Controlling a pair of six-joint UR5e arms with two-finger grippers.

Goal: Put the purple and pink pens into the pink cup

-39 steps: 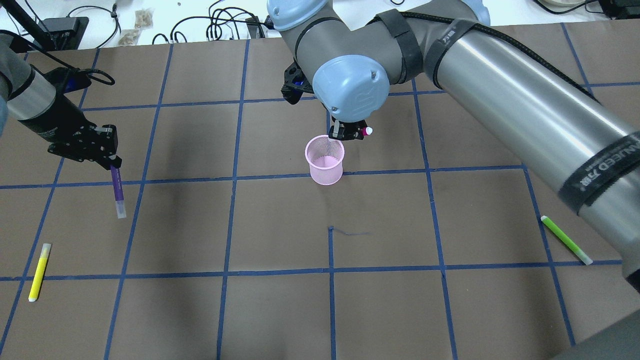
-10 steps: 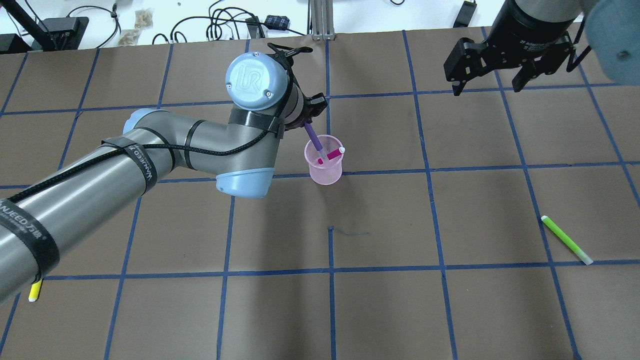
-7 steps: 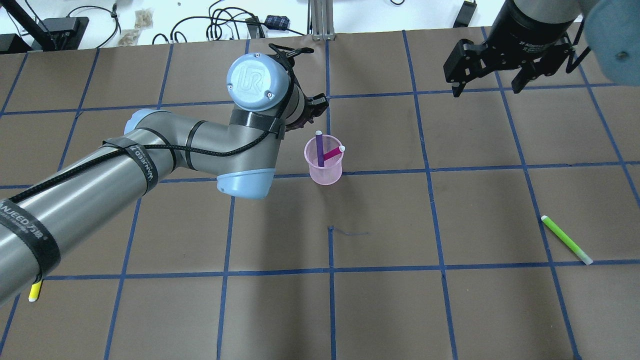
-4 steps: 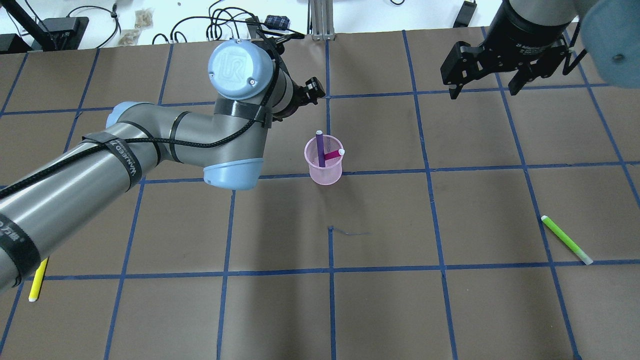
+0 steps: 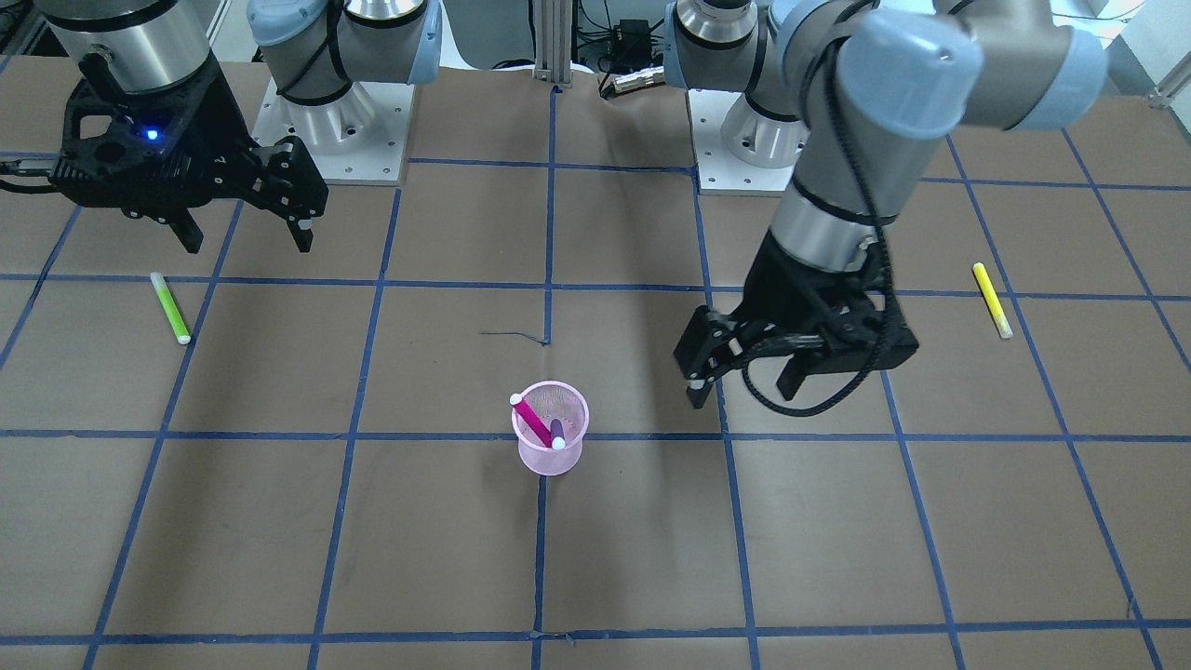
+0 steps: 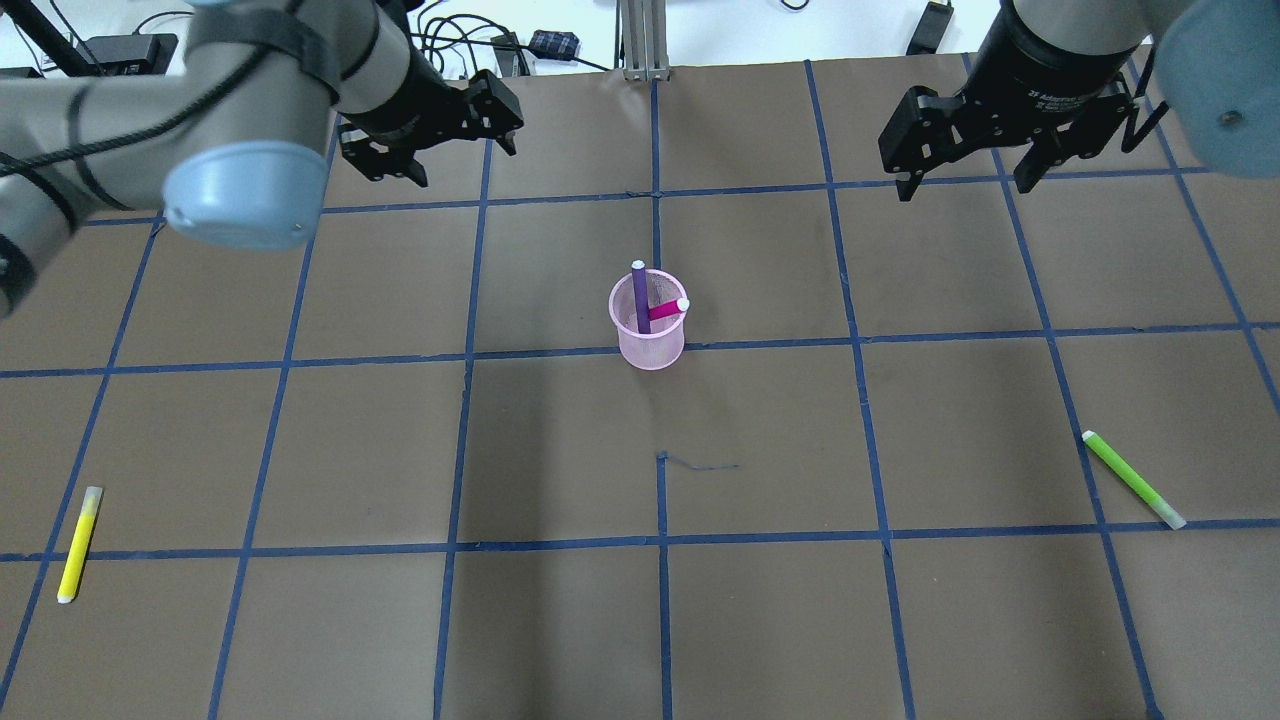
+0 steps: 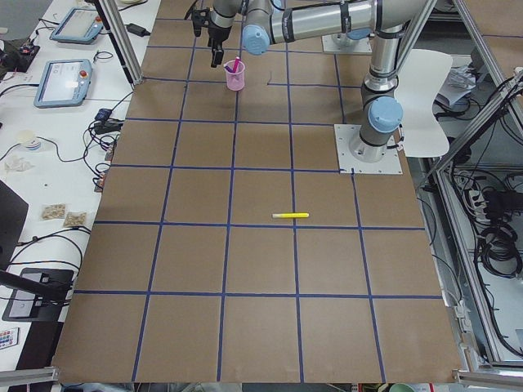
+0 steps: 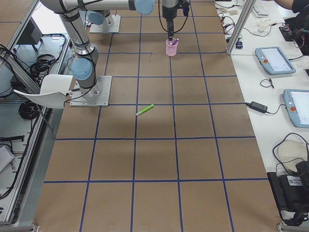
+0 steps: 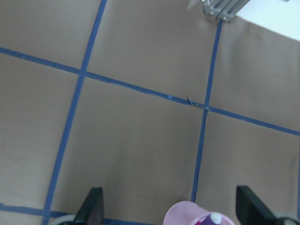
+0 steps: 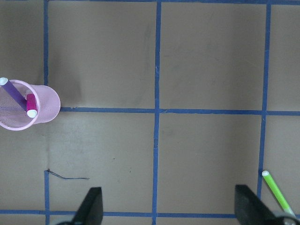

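Observation:
The pink mesh cup (image 6: 648, 342) stands upright near the table's middle. It also shows in the front view (image 5: 549, 451) and the right wrist view (image 10: 44, 105). The purple pen (image 6: 640, 295) and the pink pen (image 6: 665, 310) both stand inside it and lean on its rim. My left gripper (image 6: 466, 166) is open and empty, up and to the left of the cup. My right gripper (image 6: 965, 190) is open and empty, far to the cup's right. In the left wrist view the cup's rim (image 9: 187, 216) shows at the bottom edge between the spread fingers.
A yellow pen (image 6: 78, 543) lies near the front left of the brown, blue-taped table. A green pen (image 6: 1132, 479) lies at the right. Cables (image 6: 440, 50) and a metal post lie past the far edge.
The right gripper dropped the pink pen in the cup and withdrew to the far right. The left gripper put the purple pen in, let go, and pulled back to the left.

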